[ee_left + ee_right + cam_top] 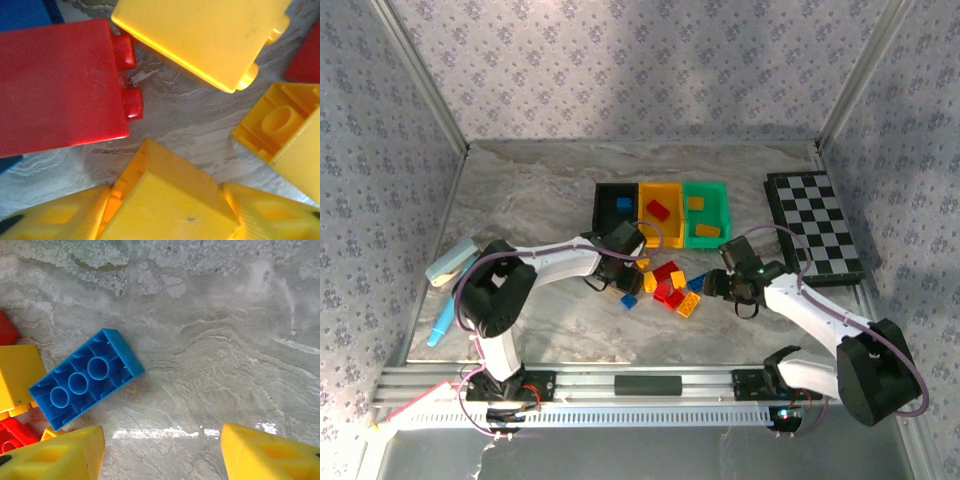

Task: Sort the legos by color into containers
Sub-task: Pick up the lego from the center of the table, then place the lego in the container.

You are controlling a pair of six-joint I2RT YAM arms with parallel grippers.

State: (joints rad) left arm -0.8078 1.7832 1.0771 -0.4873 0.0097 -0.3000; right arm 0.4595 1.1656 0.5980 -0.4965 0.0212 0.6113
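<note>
Lego brick, blue, underside up, lies diagonally.

Three small open rectangular plastic bins: one black bin, one orange-yellow bin, one green bin. Inside them are one blue studded plastic brick, one red brick and two yellow-orange bricks. About nine loose bricks, red, yellow and blue, are heaped on the table; the exact number is unclear. One flat black-and-white checkerboard.
</note>
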